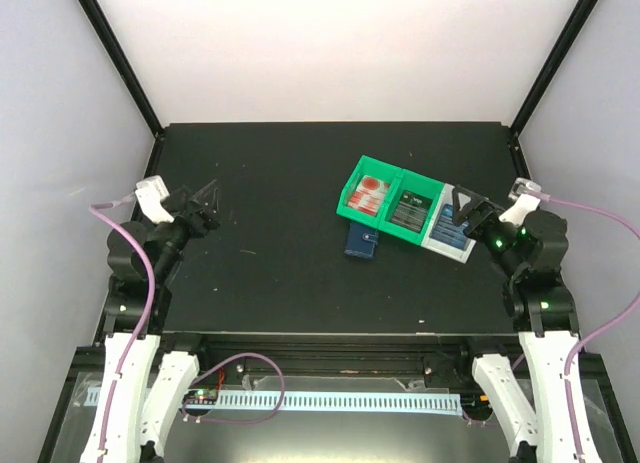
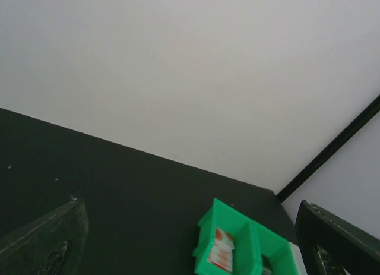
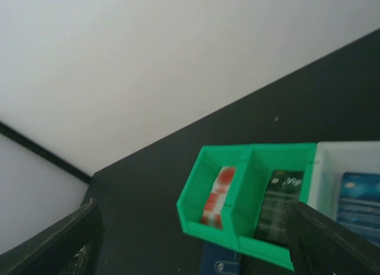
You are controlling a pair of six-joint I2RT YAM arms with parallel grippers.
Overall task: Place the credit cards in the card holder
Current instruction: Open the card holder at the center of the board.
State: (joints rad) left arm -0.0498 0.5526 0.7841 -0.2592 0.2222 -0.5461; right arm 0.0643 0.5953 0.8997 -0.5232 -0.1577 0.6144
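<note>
Bins sit in a row on the right half of the black table, angled so that the row runs from mid-table toward the right edge: a left green bin, a middle green bin and a white bin, each touching the next. Each holds one of the cards. A red-and-white card lies in the left green bin, a dark card in the middle one and a blue card in the white one, so every card is walled in on all sides. The navy wallet lies flat on the table, pressed against the near wall of the green bins, about where the two meet. The right gripper hangs over the far end of the white bin, close to the table's right edge, its jaws spread wide with nothing between them. In its wrist view its dark fingers frame the bins and one overlaps the blue card. The left gripper is well away, above the table's left edge, also gaping wide and holding nothing. Bare tabletop lies between it and the bins. A purple cable loops beside the left arm. Plain white walls close in the table on three sides.
</note>
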